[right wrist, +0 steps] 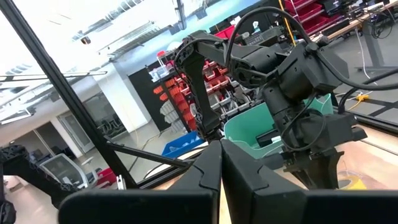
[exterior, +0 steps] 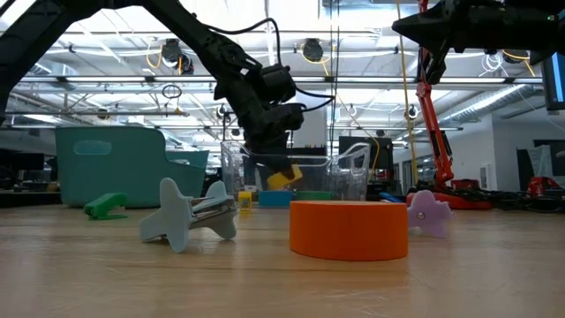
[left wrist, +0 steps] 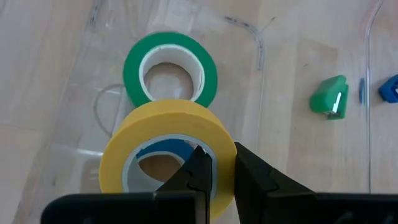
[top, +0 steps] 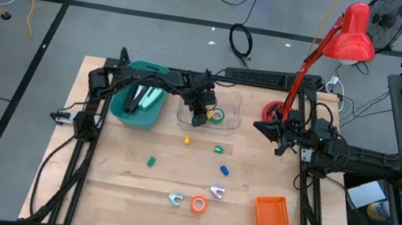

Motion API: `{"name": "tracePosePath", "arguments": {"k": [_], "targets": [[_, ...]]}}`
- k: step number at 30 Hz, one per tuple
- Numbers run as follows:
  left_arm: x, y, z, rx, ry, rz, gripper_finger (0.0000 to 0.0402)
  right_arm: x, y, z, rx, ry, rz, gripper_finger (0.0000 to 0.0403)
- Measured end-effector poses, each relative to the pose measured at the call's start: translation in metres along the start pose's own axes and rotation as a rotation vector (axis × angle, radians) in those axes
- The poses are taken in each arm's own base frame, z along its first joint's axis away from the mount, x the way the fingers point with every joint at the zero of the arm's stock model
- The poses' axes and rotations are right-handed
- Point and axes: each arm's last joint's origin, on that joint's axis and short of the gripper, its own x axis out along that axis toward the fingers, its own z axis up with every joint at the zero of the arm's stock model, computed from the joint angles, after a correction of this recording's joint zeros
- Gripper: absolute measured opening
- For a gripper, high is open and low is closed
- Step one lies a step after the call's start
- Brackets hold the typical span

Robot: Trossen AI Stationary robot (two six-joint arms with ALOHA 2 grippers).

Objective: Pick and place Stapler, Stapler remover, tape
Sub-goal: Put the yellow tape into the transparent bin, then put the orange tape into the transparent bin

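Note:
My left gripper hangs over the clear container, shut on the yellow tape roll. In the container lie the green roll and the blue roll, which shows through the yellow roll's hollow. The orange roll lies flat on the table near its front edge. Two staple removers lie beside the orange roll. Small staplers, green and blue, sit mid-table. My right gripper is shut and raised at the table's right side. My left gripper holds the yellow roll by its ring wall, one finger inside the hollow and one outside. The fingers come from above, pointing down. The roll hangs tilted inside the container, over the blue roll; whether it touches that roll I cannot tell.
A teal bin stands to the left of the container. An orange basket sits at the table's near right. A red lamp rises at the far right. A small yellow piece lies just in front of the container.

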Motion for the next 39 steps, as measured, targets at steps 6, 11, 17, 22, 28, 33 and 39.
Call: {"name": "tracePosePath", "arguments": {"k": [6,11,17,22,28,33,39], "targets": [[0.001,-0.001,-0.001,0.014,0.014,0.04,0.0036,0.0,0.0,0.0,0.0,0.0,0.0,0.0004],[0.002,-0.003,-0.001,0.031,0.025,0.11,0.0077,0.0,0.0,0.0,0.001,0.001,0.002,0.0004],[0.003,-0.005,0.0,0.054,0.029,0.112,0.0113,0.0,0.0,0.0,0.001,0.001,0.003,0.0004],[0.001,-0.006,0.0,0.043,0.025,0.108,0.0139,0.0,0.0,0.0,0.001,0.001,0.003,0.0004],[-0.029,-0.016,0.008,0.045,-0.03,0.113,0.018,0.0,0.0,0.0,0.001,0.001,0.004,0.0004],[-0.079,-0.038,0.019,0.012,-0.144,0.117,0.0201,0.0,0.0,0.0,0.001,0.004,0.009,0.0004],[-0.139,-0.079,0.015,-0.027,-0.225,0.048,0.0204,0.0,0.002,-0.001,-0.008,0.04,0.077,0.0004]]}}
